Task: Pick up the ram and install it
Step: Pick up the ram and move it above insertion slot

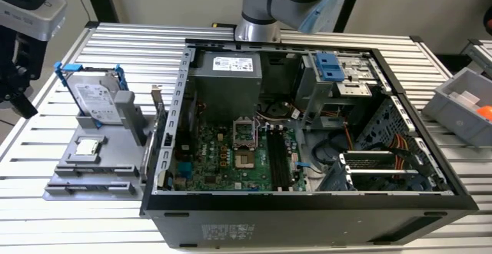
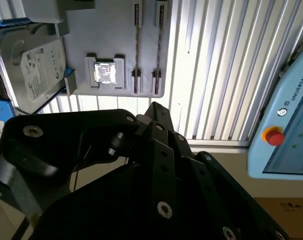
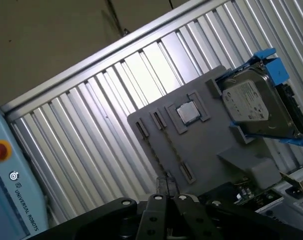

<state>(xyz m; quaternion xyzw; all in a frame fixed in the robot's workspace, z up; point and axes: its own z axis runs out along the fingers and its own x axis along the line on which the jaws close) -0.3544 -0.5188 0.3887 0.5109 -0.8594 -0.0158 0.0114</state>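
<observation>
The slatted table [image 1: 115, 41] bears an open computer case [image 1: 307, 219]. Just left of the case, a grey tray [image 1: 92, 176] carries a hard drive [image 1: 96, 95] at its far end and a chip [image 1: 86, 146] nearer. The gripper [image 1: 17, 87] hangs left of the tray; it is closed. I cannot make out where the ram is.

Overall light: bright, even, from overhead.
Table slats [image 2: 211, 60]: hard glare in both wrist views, near white in patches.
Processor chip [image 2: 104, 73]: blown out by reflection, second wrist view.
Computer case [image 1: 307, 219]: interior dimmer, soft shadows below the walls.
</observation>
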